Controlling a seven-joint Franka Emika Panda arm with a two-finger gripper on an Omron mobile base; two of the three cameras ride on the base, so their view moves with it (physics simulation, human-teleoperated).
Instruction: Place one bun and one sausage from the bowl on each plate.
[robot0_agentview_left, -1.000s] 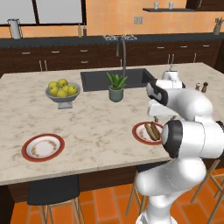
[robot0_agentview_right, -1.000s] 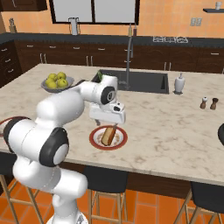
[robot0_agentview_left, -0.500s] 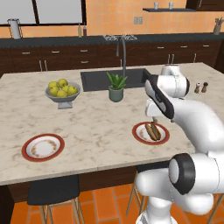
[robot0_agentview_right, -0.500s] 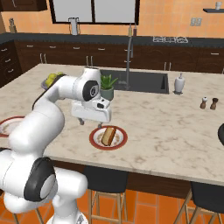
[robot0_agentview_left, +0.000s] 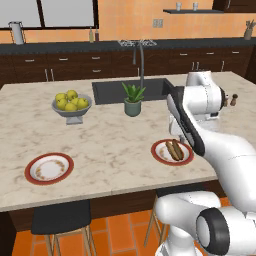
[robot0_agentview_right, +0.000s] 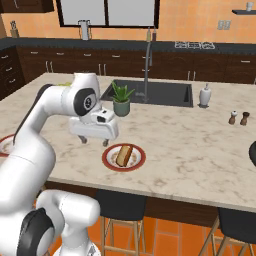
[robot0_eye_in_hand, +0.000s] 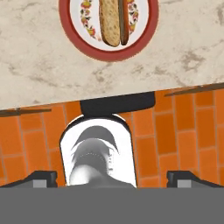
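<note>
Both base views look forward and down across the island counter (robot0_agentview_left: 110, 150) from behind the arm, taking in the sink (robot0_agentview_left: 130, 90) and the back cabinets. The left base view stands left of the arm; the right base view stands right of it. Both share the near plate (robot0_agentview_left: 172, 151) with the bun and sausage. The hand view looks steeply down from above the counter's front edge, with that plate at its top and orange floor tiles (robot0_eye_in_hand: 183, 127) below.

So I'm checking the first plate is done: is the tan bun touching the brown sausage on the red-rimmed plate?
Touching. The hand view shows the tan bun and brown sausage lying side by side with no gap on the red-rimmed plate.
</note>
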